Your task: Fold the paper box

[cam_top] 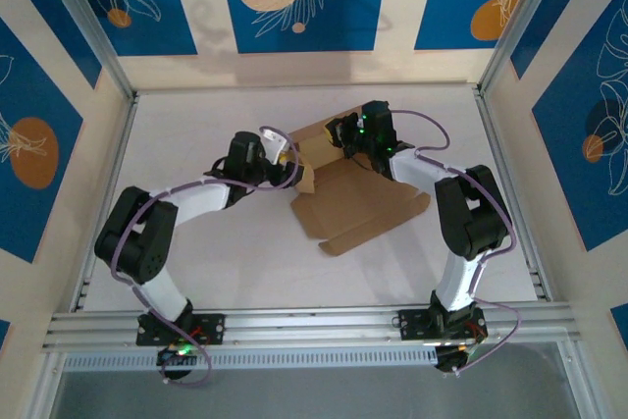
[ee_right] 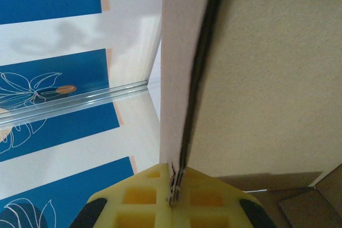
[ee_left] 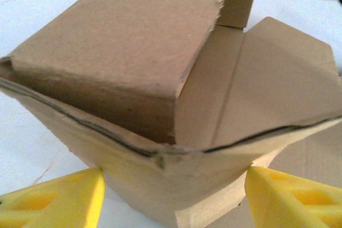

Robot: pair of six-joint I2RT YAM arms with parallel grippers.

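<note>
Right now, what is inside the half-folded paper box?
The paper box shows bare cardboard walls and one flap leaning inward. Whatever lies under that flap is covered.

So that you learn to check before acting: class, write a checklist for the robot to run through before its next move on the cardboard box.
1. Right gripper shut on a raised panel of the paper box: ok.
2. Left gripper jaws open, astride the box's raised corner: ok.
3. Left fingers free of the cardboard: cannot tell.
4. Grippers apart from each other: ok.
5. Box fully folded: not ok; its near panel lies flat on the table.
</note>
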